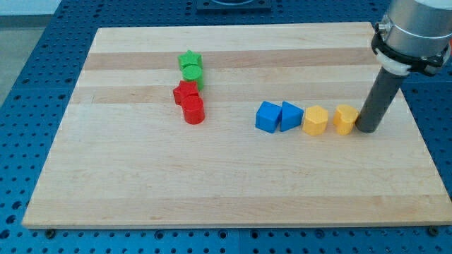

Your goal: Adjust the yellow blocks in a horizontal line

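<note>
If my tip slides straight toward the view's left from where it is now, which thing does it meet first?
My tip stands just right of the right yellow block, seemingly touching it, so it likely meets that one first. The left yellow block lies next in line.

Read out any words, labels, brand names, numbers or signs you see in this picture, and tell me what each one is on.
None: no readable text, number or sign shows anywhere.
Wooden board: bare wood grain only.
Blocks, such as the yellow blocks and the blue blocks: plain colour, no markings.
My tip, at the right yellow block's right side: plain dark rod, no label.
</note>
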